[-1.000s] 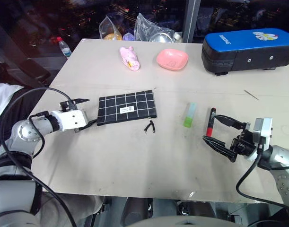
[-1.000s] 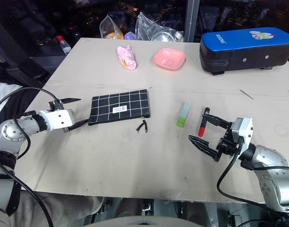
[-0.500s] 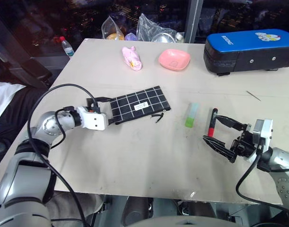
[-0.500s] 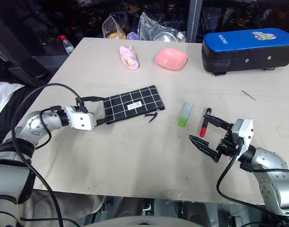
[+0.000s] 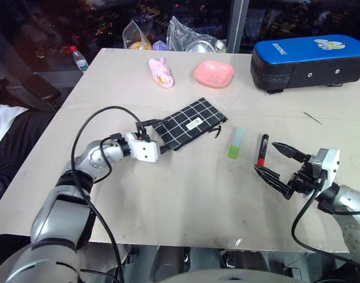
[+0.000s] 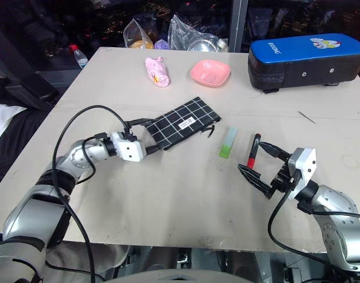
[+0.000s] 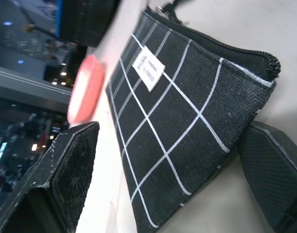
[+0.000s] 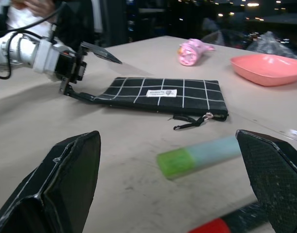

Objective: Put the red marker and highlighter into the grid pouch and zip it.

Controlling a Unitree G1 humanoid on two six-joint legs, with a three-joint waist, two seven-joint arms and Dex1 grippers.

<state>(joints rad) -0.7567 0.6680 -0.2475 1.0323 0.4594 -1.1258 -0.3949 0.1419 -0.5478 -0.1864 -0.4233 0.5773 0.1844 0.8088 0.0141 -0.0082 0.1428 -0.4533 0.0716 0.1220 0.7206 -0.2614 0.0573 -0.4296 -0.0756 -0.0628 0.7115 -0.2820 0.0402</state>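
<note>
Left pincer, jaws spread, has shoved the grid pouch askew toward the highlighter; right pincer stays released.

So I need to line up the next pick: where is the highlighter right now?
In the head views the highlighter lies flat on the table, right of centre, between the grid pouch on its left and the red marker on its right, touching neither.
</note>
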